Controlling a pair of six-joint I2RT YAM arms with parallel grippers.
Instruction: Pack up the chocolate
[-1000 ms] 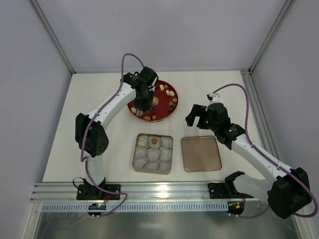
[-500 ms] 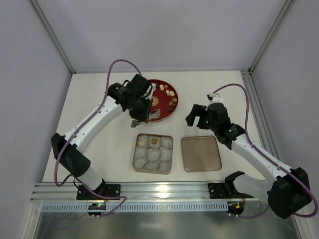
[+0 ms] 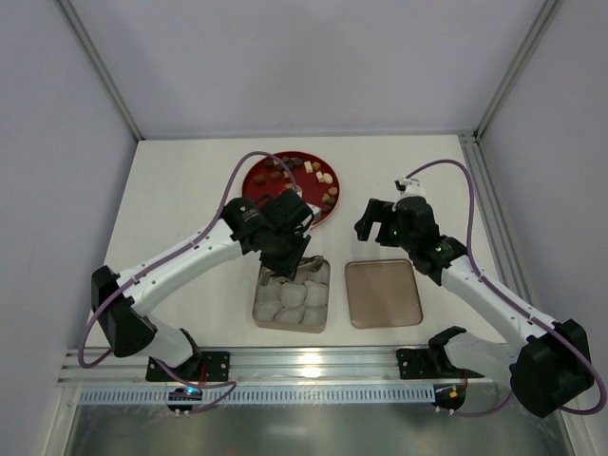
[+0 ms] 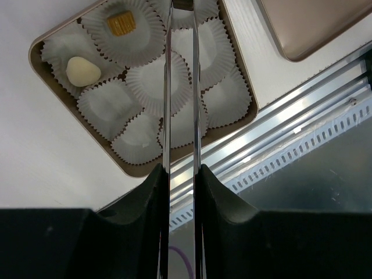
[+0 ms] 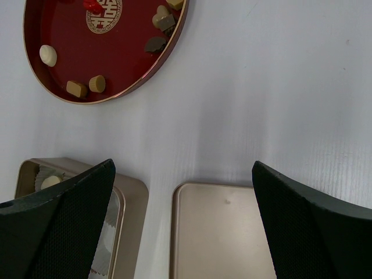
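The chocolate pieces [image 3: 323, 178] lie scattered on a red plate [image 3: 261, 176] at the back; the right wrist view shows several [image 5: 76, 89]. A gold box [image 3: 261, 318] of white paper cups holds a tan piece [image 4: 121, 23] and a cream piece [image 4: 80, 71]. My left gripper [image 3: 298, 260] hovers over the box's far row. Its long thin blades [image 4: 166, 87] stand nearly together, with a dark piece [image 4: 183, 4] between the tips at the frame's top edge. My right gripper [image 5: 183, 165] is open and empty, above the table between plate and lid.
The gold lid [image 3: 383, 293] lies flat to the right of the box and also shows in the right wrist view [image 5: 226, 232]. The aluminium rail [image 3: 313, 366] runs along the near edge. Grey walls enclose the table on three sides.
My left arm has swung from the red plate toward me and now hangs over the box. The right arm has not moved.
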